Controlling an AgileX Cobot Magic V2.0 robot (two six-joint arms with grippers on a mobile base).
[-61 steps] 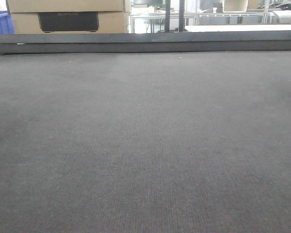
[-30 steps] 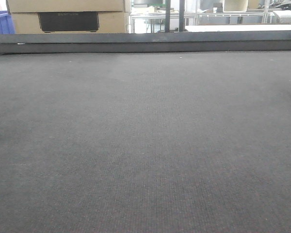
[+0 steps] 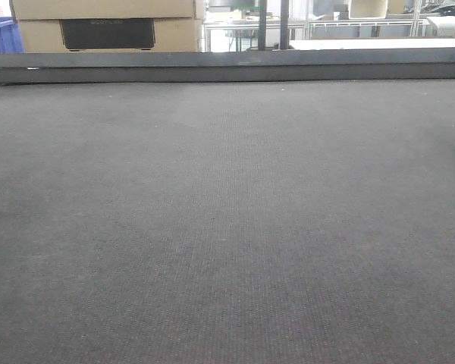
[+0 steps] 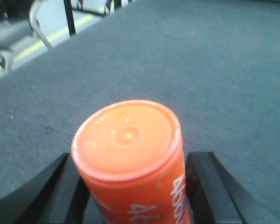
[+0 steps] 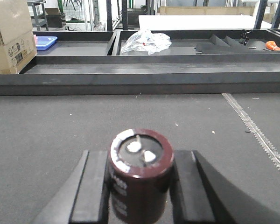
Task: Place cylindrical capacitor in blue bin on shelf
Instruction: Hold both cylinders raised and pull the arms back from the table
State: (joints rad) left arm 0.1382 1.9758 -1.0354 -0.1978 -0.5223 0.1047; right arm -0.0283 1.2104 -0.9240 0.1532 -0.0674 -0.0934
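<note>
Right gripper (image 5: 140, 196) clamps the cylindrical capacitor (image 5: 141, 161) upright between its jaws; left gripper (image 4: 133, 196) grips an orange cylinder (image 4: 127, 140), grey mat (image 5: 46, 135) beneath both

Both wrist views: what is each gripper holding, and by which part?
Right gripper clamps the cylindrical capacitor by its side wall. Left gripper clamps an orange cylinder by its sides.

The left gripper (image 4: 133, 189) is closed on an orange cylinder (image 4: 128, 140), the right gripper (image 5: 141, 186) on the cylindrical capacitor (image 5: 140, 168).
</note>
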